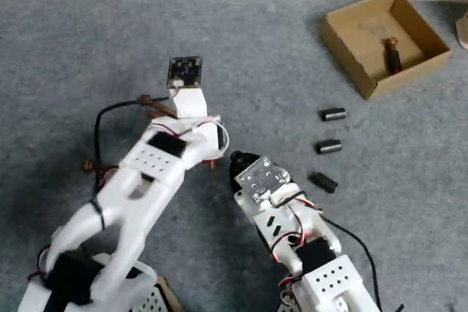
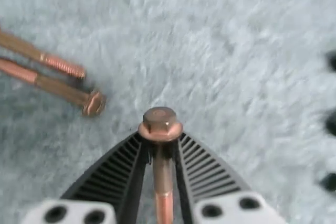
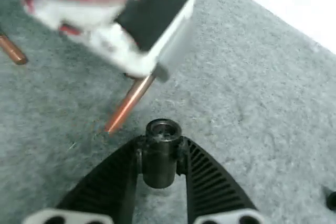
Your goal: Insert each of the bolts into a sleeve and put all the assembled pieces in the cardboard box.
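My left gripper (image 2: 160,139) is shut on a copper bolt (image 2: 159,124), hex head out past the fingertips. Two more bolts (image 2: 79,98) lie side by side on the grey carpet beyond it. My right gripper (image 3: 161,141) is shut on a black sleeve (image 3: 160,153), bore facing out. In the right wrist view, the left arm's bolt (image 3: 128,104) slants down with its threaded tip in the air, just beside the sleeve. In the high view, both arms meet mid-table, with the right gripper (image 1: 241,164) by the left arm (image 1: 161,158).
The cardboard box (image 1: 342,58) sits at the far right with one assembled piece (image 1: 393,55) inside. Three loose black sleeves (image 1: 333,115) (image 1: 329,147) (image 1: 322,182) lie in a column right of the arms. Cables trail left of the left arm.
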